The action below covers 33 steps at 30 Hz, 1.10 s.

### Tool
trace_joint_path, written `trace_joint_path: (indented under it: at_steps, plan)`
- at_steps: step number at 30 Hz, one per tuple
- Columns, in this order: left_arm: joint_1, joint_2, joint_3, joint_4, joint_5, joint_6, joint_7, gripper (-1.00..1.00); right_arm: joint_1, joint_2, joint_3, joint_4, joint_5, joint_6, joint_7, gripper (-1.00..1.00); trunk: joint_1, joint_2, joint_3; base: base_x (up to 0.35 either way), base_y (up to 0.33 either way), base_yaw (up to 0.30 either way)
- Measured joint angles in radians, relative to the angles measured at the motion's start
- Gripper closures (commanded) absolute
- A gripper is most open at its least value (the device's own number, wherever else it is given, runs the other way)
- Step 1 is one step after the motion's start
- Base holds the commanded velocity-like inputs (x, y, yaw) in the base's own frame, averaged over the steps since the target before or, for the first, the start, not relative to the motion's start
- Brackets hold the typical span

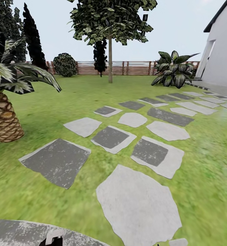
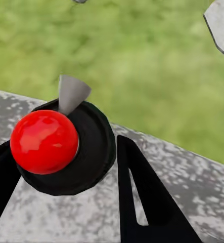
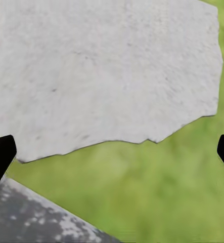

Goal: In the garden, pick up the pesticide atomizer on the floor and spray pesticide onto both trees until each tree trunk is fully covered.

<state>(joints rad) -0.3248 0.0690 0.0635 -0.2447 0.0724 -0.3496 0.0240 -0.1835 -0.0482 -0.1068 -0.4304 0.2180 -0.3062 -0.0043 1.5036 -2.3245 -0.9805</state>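
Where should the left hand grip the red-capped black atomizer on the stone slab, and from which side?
Grip the black round body below the red ball cap, from above, pinching opposite flanks. It appears to stand upright on the speckled grey slab, and the grey cone nozzle juts sideways, so keep clear.

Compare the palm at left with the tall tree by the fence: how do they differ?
The palm has a scaly orange-brown trunk that leans; the tall tree has a thin, smooth, grey-brown, upright trunk. The palm carries drooping striped fronds; the tall tree a dense, mottled leafy crown. The palm stands close, the tall tree far back. Both grow from the lawn.
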Motion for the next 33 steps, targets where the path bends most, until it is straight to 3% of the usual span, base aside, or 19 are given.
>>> trace_joint_path:
  at_steps: [33]
  plan:
    - [0.0, 0.0, 0.0, 0.0, 0.0, 0.0, -0.002, 1.0, 0.0, 0.0, 0.0, 0.0, 0.0, 0.0, 0.0, -1.0, 0.0, 0.0, 0.0, 0.339, 0.0, 0.0]
